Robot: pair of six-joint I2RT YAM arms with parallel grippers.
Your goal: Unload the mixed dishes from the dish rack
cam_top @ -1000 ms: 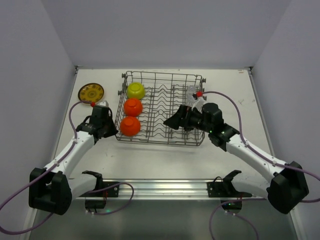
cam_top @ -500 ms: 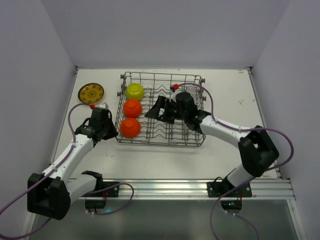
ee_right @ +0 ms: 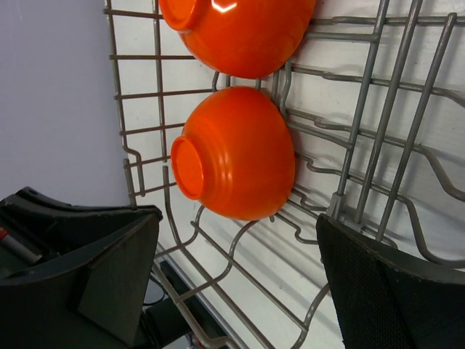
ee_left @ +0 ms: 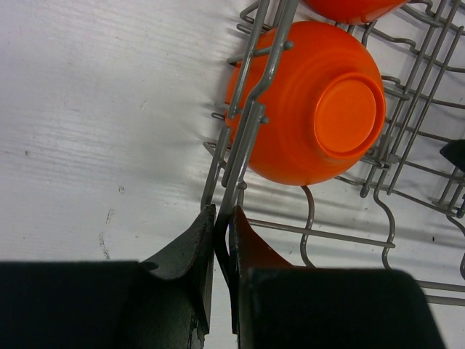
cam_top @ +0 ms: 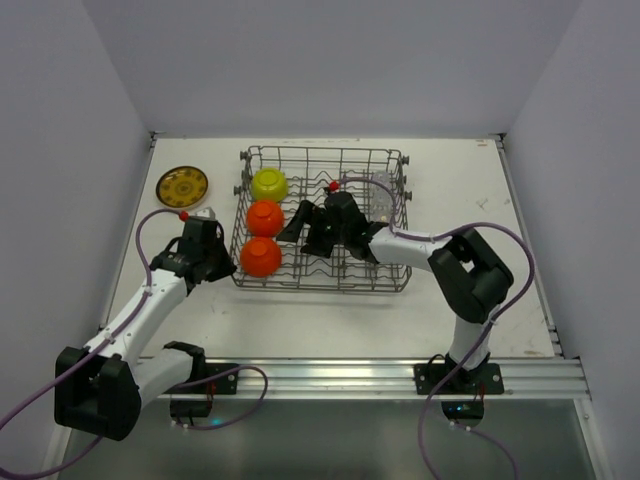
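Note:
The grey wire dish rack (cam_top: 352, 282) stands mid-table. Along its left side sit a yellow-green bowl (cam_top: 270, 183) and two orange bowls (cam_top: 265, 216) (cam_top: 260, 256), all bottom-up. A clear glass (cam_top: 383, 190) is at the rack's back right. A brown-and-yellow plate (cam_top: 182, 185) lies on the table to the left. My left gripper (cam_top: 228, 263) (ee_left: 220, 231) is shut on a wire of the rack's left wall (ee_left: 251, 123), beside the near orange bowl (ee_left: 305, 102). My right gripper (cam_top: 301, 231) (ee_right: 238, 236) is open inside the rack, just short of an orange bowl (ee_right: 236, 156); the other orange bowl (ee_right: 240, 33) lies beyond.
White walls close in the table on the left, back and right. A metal rail (cam_top: 330, 375) runs along the near edge by the arm bases. The right arm stretches over the rack's floor tines (ee_right: 392, 145).
My right arm has swung left across the rack, from its right side to next to the orange bowls, jaws narrowing slightly. The left gripper has stayed on the rack wall.

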